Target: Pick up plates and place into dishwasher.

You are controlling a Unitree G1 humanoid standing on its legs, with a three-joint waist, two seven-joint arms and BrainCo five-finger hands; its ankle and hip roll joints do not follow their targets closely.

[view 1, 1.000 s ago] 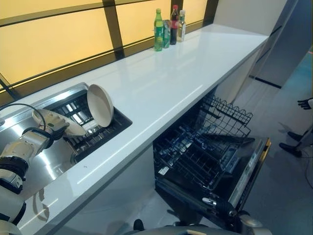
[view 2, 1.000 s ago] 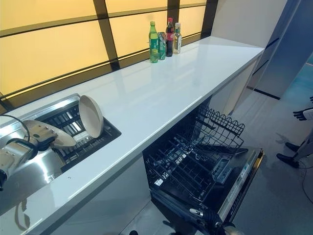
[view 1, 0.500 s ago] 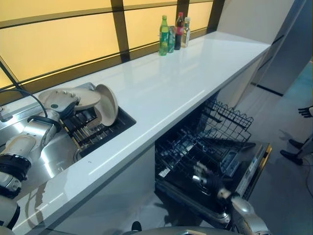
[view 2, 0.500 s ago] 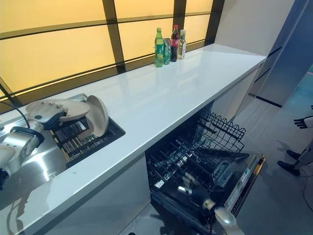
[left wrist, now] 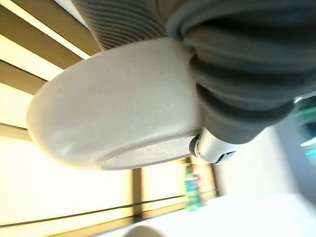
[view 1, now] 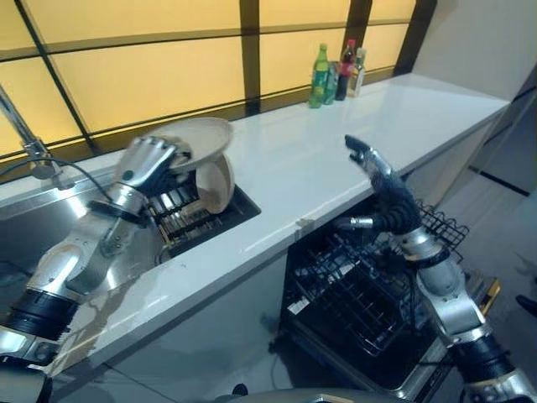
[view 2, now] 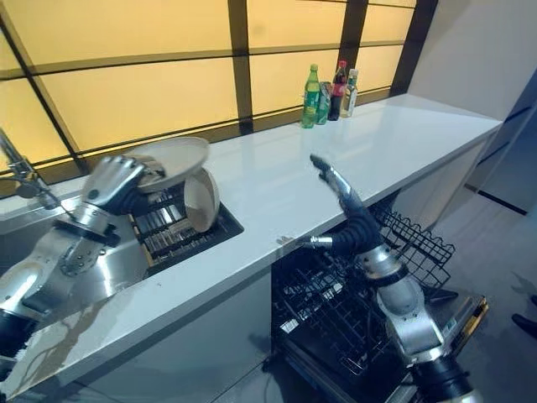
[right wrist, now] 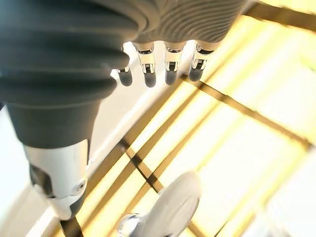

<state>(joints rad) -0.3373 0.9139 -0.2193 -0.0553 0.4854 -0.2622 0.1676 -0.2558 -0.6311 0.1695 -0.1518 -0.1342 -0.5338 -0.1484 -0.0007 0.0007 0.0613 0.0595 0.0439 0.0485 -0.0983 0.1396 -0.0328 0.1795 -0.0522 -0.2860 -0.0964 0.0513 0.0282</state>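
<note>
Fingers of the left hand (view 1: 144, 164) are curling around a beige plate (view 1: 195, 136), holding it above the sink rack (view 1: 189, 220). Right hand (view 1: 382, 186) is hovering with straight fingers over the dishwasher rack (view 1: 361, 294). Bottle (view 1: 319, 75) labels are unreadable.

Silver-grey jointed arms, dark ribbed wrist covers, silver fingers (right wrist: 173, 64) with dark tips

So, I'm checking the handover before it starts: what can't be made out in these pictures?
- Left hand: its grip under the held plate is hidden by its own cover, left wrist view.
- Second plate: its lower edge is hidden in the sink rack.
- Dishwasher: the right hand's arm covers part of the racks.
</note>
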